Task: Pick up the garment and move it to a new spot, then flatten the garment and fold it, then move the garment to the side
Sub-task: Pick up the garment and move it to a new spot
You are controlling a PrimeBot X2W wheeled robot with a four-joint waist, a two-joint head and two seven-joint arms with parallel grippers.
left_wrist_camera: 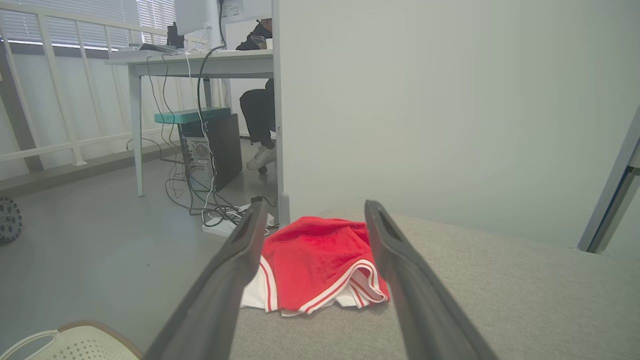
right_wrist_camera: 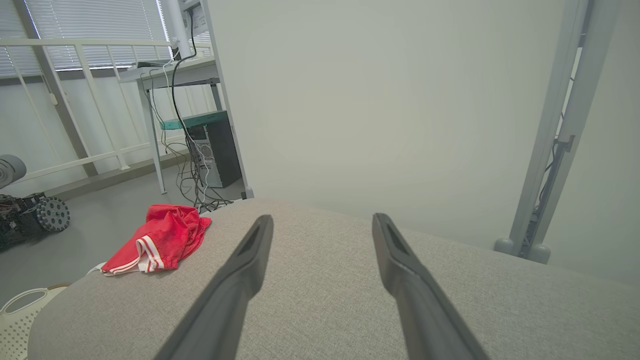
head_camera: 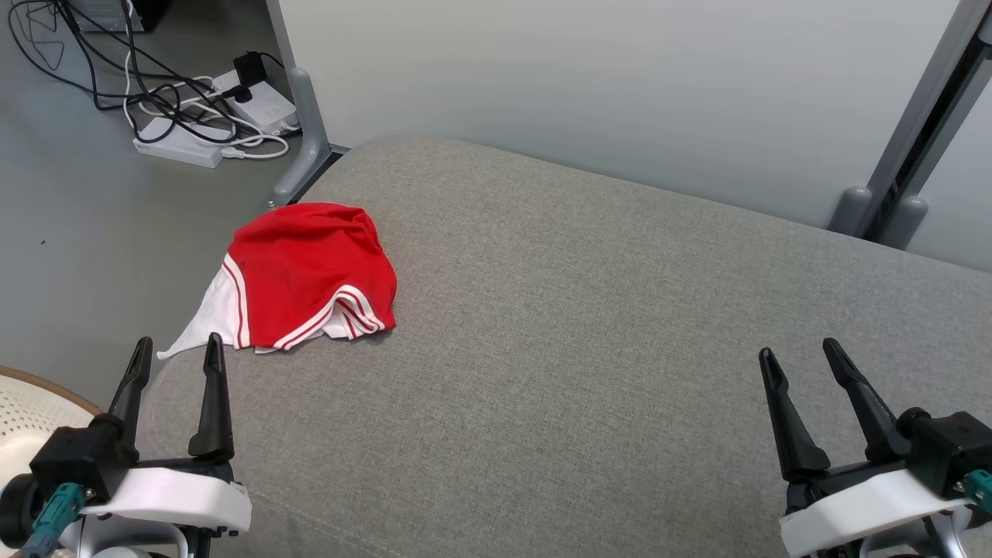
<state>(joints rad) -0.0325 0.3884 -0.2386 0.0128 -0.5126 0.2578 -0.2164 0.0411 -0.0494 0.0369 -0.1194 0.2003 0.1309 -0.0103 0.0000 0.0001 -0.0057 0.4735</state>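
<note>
The garment [head_camera: 310, 271] is a crumpled red piece with white trim and red stripes, lying at the left edge of the grey cushion [head_camera: 620, 349]; a white corner hangs over the edge. My left gripper [head_camera: 180, 349] is open, just short of the garment's near white corner. Through the left wrist view the garment [left_wrist_camera: 315, 260] lies ahead between the open fingers [left_wrist_camera: 235, 270]. My right gripper [head_camera: 798, 353] stands open over the cushion's right side, far from the cloth. From the right wrist view the garment [right_wrist_camera: 160, 240] lies far left.
Power strips and tangled cables [head_camera: 209, 116] lie on the floor beyond the cushion's left end. A pale perforated basket [head_camera: 31, 411] stands at lower left. Grey frame posts [head_camera: 306, 124] rise behind. A person's legs [left_wrist_camera: 257, 130] show under a desk.
</note>
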